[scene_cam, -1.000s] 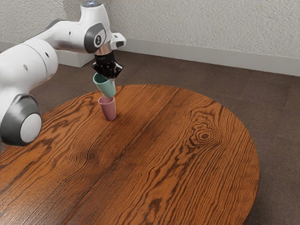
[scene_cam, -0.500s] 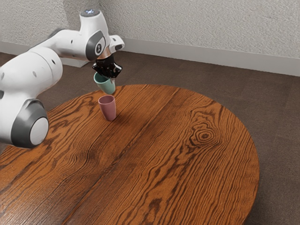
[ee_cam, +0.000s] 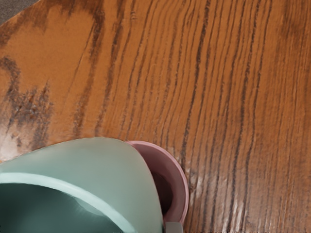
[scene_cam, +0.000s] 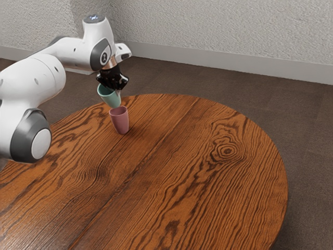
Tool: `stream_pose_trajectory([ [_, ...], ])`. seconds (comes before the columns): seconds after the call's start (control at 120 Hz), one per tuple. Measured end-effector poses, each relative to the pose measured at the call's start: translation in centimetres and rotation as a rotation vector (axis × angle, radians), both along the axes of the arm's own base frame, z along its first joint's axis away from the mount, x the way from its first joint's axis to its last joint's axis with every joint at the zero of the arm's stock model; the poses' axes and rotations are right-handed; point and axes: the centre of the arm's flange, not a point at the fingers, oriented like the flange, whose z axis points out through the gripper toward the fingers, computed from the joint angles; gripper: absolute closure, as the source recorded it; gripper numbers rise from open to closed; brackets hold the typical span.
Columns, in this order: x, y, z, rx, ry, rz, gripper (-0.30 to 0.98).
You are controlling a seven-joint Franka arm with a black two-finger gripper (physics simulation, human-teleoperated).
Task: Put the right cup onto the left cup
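In the exterior view my gripper [scene_cam: 117,92] is shut on the wall of the green cup [scene_cam: 108,96], which hangs tilted. Below it the pink cup [scene_cam: 120,121] stands upright on the table, the green cup's base close to its rim, a little toward the exterior view's left. The wrist view has the green cup [ee_cam: 92,162] large at the lower edge, covering part of the pink cup [ee_cam: 181,187]. Part of a fingertip [ee_cam: 174,227] shows by the pink rim. Whether the cups touch, I cannot tell.
The round wooden table [scene_cam: 208,172] spreads toward the exterior view's right and front, with its curved far edge just behind the cups. A textured wall [scene_cam: 223,26] rises beyond the dark floor.
My hand has shifted toward the exterior view's left with the green cup held. The cup first rose off the pink cup's rim, then came slightly lower. The pink cup stays put.
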Motion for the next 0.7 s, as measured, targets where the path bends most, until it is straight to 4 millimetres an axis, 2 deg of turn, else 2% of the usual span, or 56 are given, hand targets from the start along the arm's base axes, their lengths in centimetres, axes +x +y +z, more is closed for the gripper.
stream_pose_trajectory([
  [0.325,-0.7,-0.6,-0.3,-0.012,0.004,0.0,0.78],
  [0.7,-0.3,-1.2,-1.3,-0.011,0.005,-0.005,0.78],
])
